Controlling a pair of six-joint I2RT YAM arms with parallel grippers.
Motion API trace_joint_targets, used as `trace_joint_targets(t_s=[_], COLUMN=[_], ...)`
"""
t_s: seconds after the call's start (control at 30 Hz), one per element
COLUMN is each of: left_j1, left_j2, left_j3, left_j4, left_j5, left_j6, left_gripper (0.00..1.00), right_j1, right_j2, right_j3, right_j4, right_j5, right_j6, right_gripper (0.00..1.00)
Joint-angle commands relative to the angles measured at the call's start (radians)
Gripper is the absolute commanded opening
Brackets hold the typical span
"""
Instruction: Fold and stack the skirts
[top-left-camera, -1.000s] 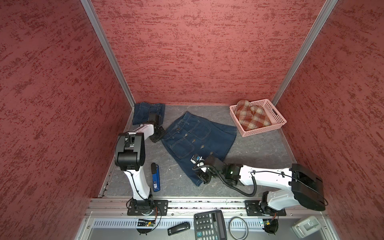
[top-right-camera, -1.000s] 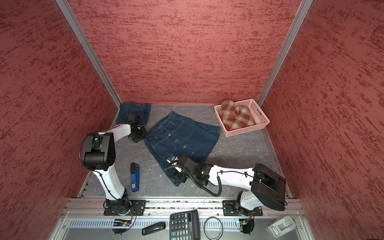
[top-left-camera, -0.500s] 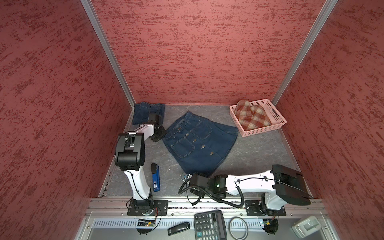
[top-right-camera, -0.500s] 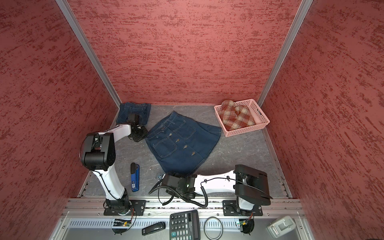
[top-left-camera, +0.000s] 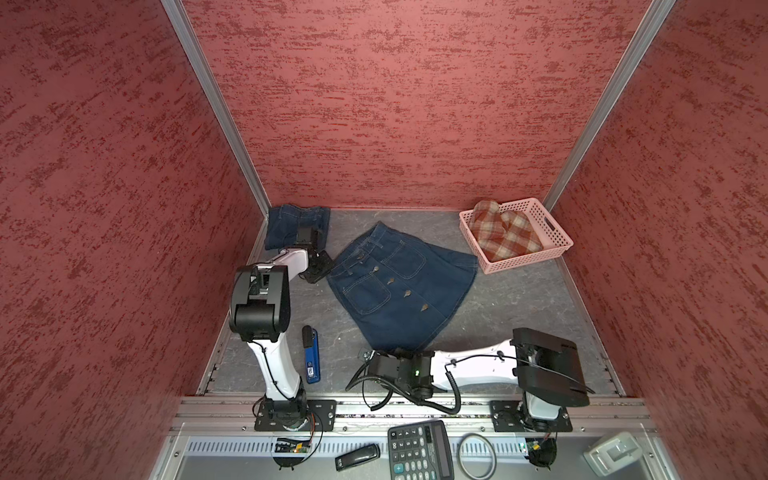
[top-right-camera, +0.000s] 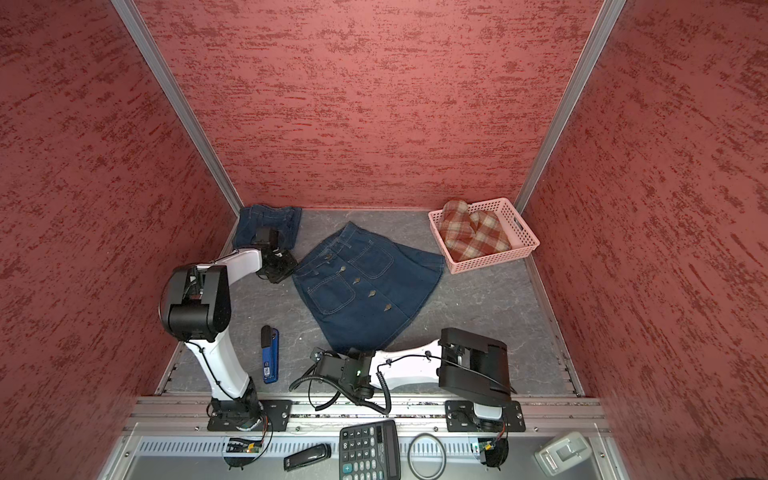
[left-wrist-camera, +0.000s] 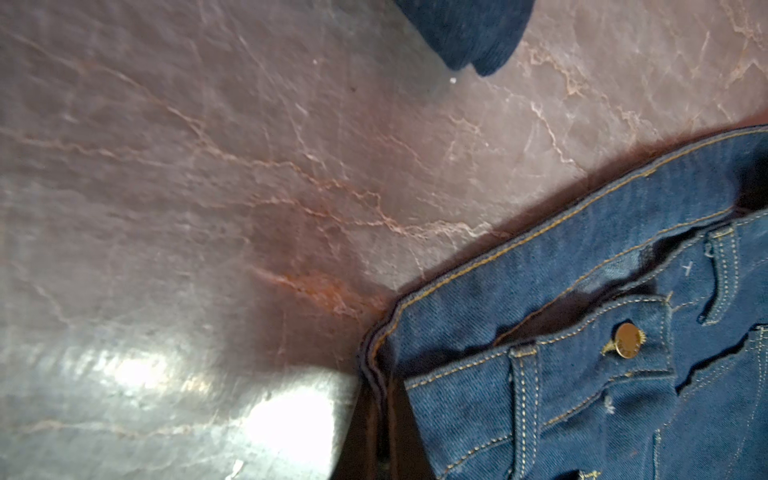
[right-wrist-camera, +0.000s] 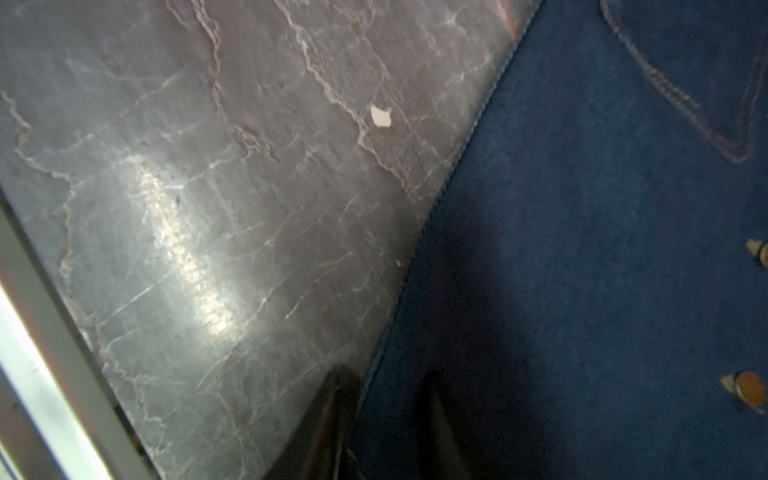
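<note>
Lying flat and button-side up, the spread denim skirt (top-left-camera: 401, 291) fills the middle of the table (top-left-camera: 519, 299), caught at one end only. The left gripper (top-left-camera: 322, 268) is closed and, by the left wrist view, appears clamped on the waistband corner. The right gripper (right-wrist-camera: 390, 399) sits low at the near hem with its jaws narrowly apart astride the cloth edge, not yet biting. The likeliest trouble from here is a poor bite: the jaws could close on one layer of the hem only, or slip off the edge altogether, and the fold would come up crooked or not at all. A pull against the clamped corner could also skew the skirt rather than fold it, since the table looks slick and the denim stiff. The blue tool (top-left-camera: 311, 353) lying near the hem corner could be swept along by the low right arm. A second denim skirt (top-left-camera: 286, 220) lies folded in the far left corner. The plaid skirt (top-left-camera: 505, 237) sits bunched in the pink basket (top-left-camera: 528, 261) at the far right, well apart from it, so most of the stacking appears undone. The table is grey, veined like marble and glossy under the light. Rough red walls (top-left-camera: 395, 104) close it in on three sides, and a calculator (top-left-camera: 419, 455) rests on the ledge in front.
</note>
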Motion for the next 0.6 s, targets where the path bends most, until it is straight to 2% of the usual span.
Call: trace_joint_targets(t_s=[0.0, 0.1, 0.57], left_j1=[-0.001, -0.001, 0.057], left_j2=[-0.03, -0.056, -0.408], left_j3=[-0.014, -0.023, -0.134], left_j4=[0.02, 0.027, -0.005], left_j5=[0.024, 0.029, 0.041], left_j6=[-0.002, -0.011, -0.06], left_gripper=[0.0, 0.0, 0.0], right_j1=[0.003, 0.001, -0.068], right_j2=[0.03, 0.019, -0.236], right_j3=[0.01, 0.01, 0.012], right_j4=[-0.054, -0.055, -0.042], right_j5=[0.027, 0.039, 0.035], right_j6=[0.013, 0.009, -0.079], right_gripper=[0.15, 0.0, 0.0])
